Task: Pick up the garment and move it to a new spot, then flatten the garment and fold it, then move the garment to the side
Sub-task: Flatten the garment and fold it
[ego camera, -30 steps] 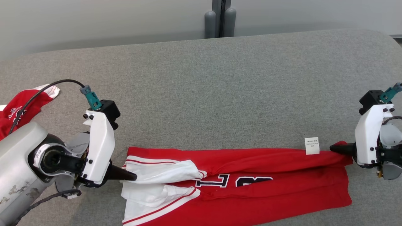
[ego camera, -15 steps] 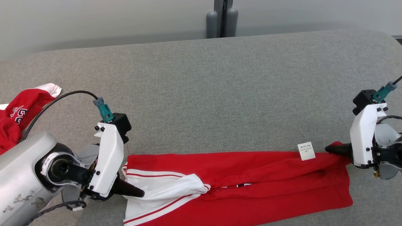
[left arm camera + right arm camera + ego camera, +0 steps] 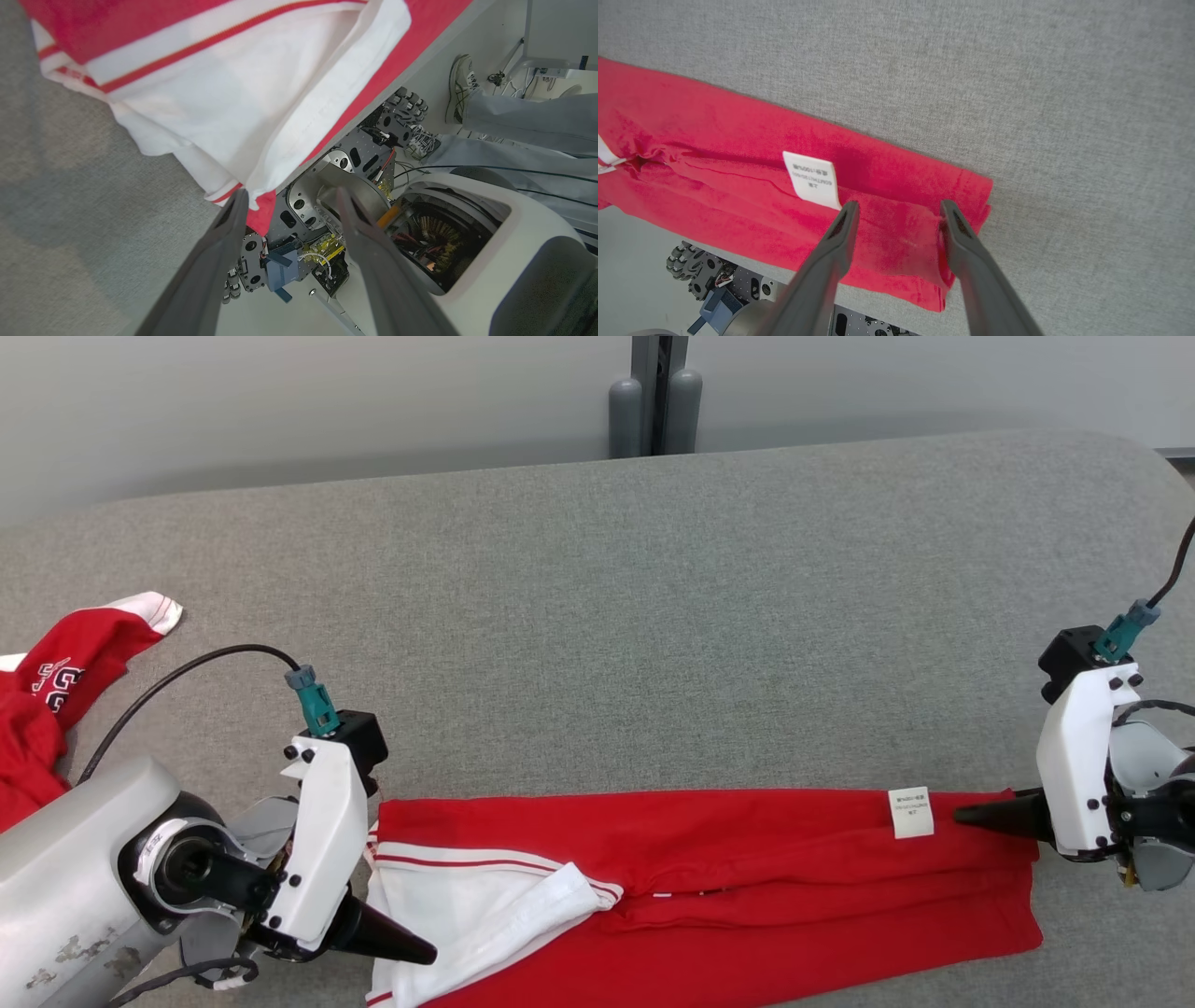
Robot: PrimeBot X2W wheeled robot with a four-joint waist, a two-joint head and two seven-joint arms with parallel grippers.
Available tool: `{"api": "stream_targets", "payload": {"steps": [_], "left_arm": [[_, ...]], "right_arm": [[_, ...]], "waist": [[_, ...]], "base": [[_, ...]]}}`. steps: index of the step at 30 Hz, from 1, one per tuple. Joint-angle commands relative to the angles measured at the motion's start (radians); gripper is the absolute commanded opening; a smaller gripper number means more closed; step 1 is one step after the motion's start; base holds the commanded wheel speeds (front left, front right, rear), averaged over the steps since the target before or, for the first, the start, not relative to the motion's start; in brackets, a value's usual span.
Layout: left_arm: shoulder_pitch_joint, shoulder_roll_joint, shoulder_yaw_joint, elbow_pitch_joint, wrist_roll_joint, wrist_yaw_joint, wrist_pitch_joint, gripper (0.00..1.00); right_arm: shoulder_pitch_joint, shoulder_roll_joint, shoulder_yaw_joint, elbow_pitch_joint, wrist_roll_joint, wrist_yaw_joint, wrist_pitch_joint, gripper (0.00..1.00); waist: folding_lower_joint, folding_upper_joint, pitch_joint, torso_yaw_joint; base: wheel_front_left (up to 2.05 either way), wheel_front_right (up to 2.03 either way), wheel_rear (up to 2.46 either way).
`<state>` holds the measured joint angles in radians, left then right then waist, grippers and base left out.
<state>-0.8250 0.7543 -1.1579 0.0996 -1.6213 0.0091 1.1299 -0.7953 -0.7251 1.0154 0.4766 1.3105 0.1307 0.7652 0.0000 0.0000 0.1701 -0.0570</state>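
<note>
Along near edge of grey table [image 3: 653, 569]: red garment [image 3: 747, 840] folded to 1 long strip, white sleeve [image 3: 467, 915] at L end, label [image 3: 911, 812] near R end. L jaws spread wide, gripping nothing, tips just beside sleeve hem. R jaws spread too, over R end corner, not pinching cloth. Looks light, limp, prob. sags & unfolds if lifted by 1 layer. Best pinched thru all layers at both ends, kept taut

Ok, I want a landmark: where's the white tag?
In the head view the white tag lies on the red garment near its right end, just left of the right gripper.
</note>
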Motion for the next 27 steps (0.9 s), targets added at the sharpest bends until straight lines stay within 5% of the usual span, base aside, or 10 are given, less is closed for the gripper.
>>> {"api": "stream_targets", "payload": {"steps": [1,7,13,22,27], "left_arm": [[0.011,0.003,0.001,0.007,0.003,-0.002,-0.004,1.00],[0.030,0.000,0.014,0.030,0.004,-0.022,-0.042,1.00],[0.045,-0.003,0.054,0.043,0.027,-0.057,-0.146,1.00],[0.101,0.009,0.180,0.037,0.160,-0.110,-0.551,1.00],[0.175,0.029,0.242,0.043,0.274,-0.066,-0.831,1.00]], "right_arm": [[-0.006,-0.009,0.008,0.001,0.004,0.000,-0.004,1.00],[0.002,-0.035,0.027,-0.027,0.012,0.000,-0.030,1.00],[0.015,-0.046,-0.031,-0.042,0.004,0.000,-0.202,1.00],[0.102,-0.033,-0.158,-0.021,-0.078,0.000,-0.633,1.00],[0.174,0.011,-0.245,0.040,-0.156,0.000,-0.872,1.00]], "waist": [[0.0000,0.0000,-0.010,-0.002],[0.0000,0.0000,-0.074,-0.004],[0.0000,0.0000,-0.127,0.002],[0.0000,0.0000,-0.183,0.015],[0.0000,0.0000,-0.198,0.021]], "base": [[0.00,0.00,0.00],[0.00,0.00,0.00],[0.00,0.00,0.00],[0.00,0.00,0.00],[0.00,0.00,0.00]]}}
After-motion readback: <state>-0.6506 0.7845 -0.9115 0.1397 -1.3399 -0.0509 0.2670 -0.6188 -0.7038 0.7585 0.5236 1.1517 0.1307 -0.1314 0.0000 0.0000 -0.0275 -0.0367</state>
